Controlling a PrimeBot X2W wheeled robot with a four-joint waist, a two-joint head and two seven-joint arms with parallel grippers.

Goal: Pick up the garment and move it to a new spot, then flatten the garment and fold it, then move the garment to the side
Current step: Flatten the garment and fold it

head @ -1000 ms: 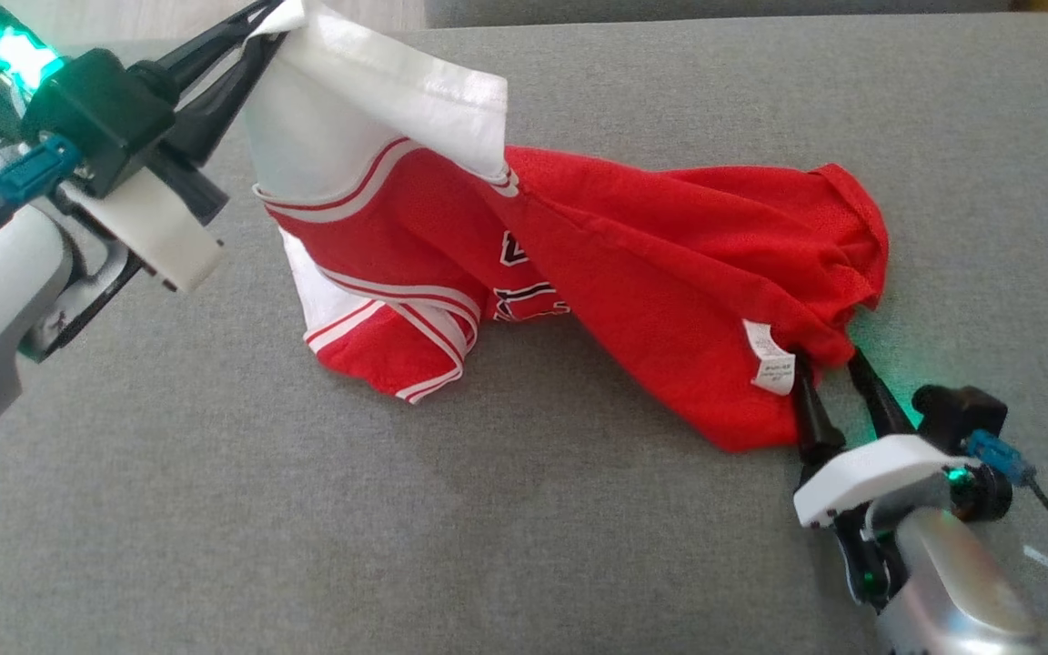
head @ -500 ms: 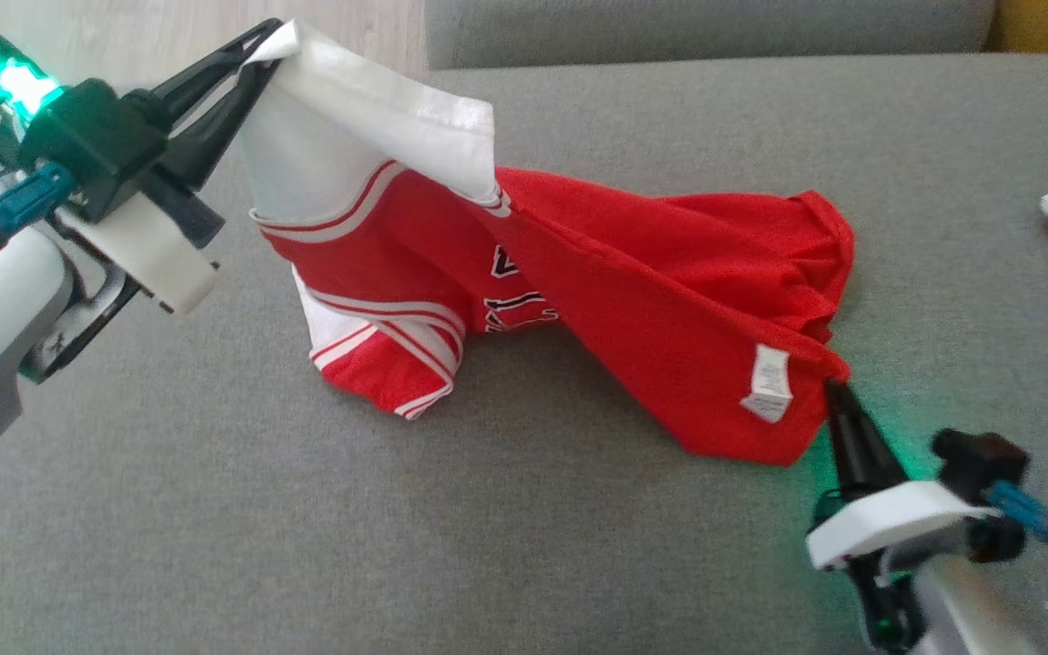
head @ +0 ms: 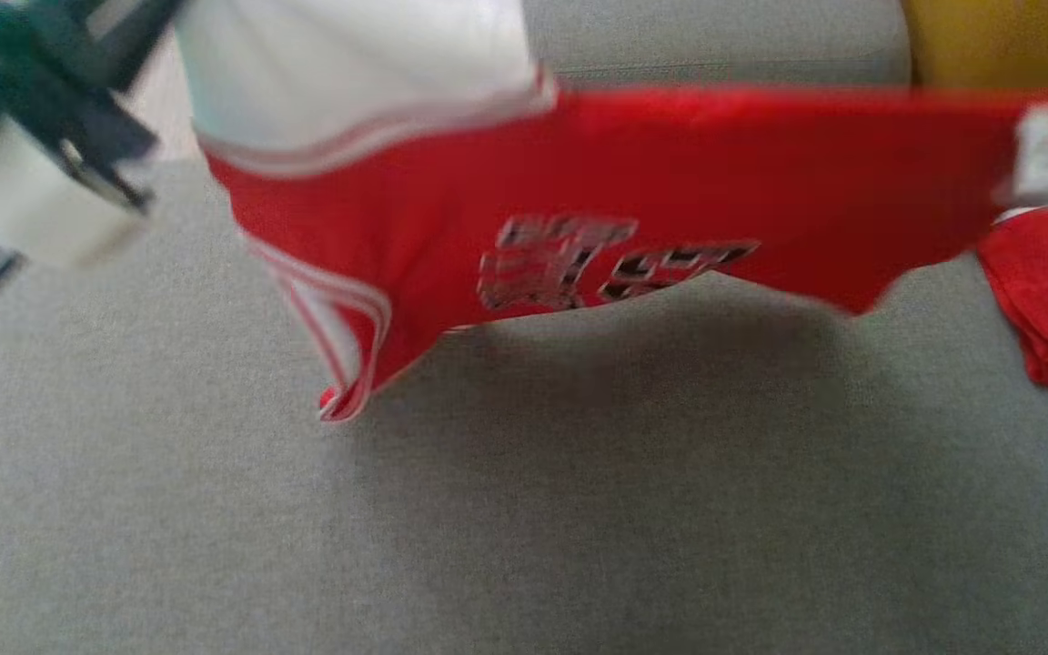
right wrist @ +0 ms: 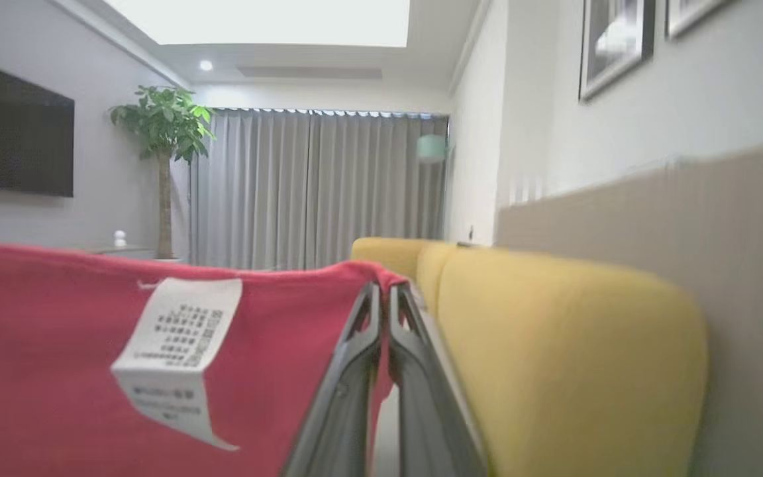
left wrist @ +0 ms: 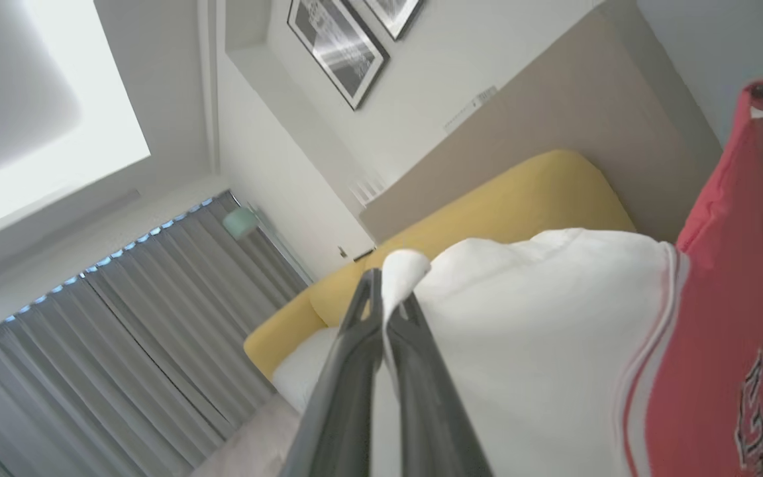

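A red shirt point(head: 688, 173) hangs stretched over a grey couch point(head: 488, 509), left gripper point(left wrist: 388, 298) pinching its white end, right gripper point(right wrist: 386, 291) its red end.

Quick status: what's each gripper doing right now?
Left gripper: shut on the garment, at its white end.
Right gripper: shut on the garment's red edge, near the label.

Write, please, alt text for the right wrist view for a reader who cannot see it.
The right hand is shut on the edge of a red garment, which stretches left with a white care label showing. A yellow sofa back runs along the right; grey curtains hang behind.
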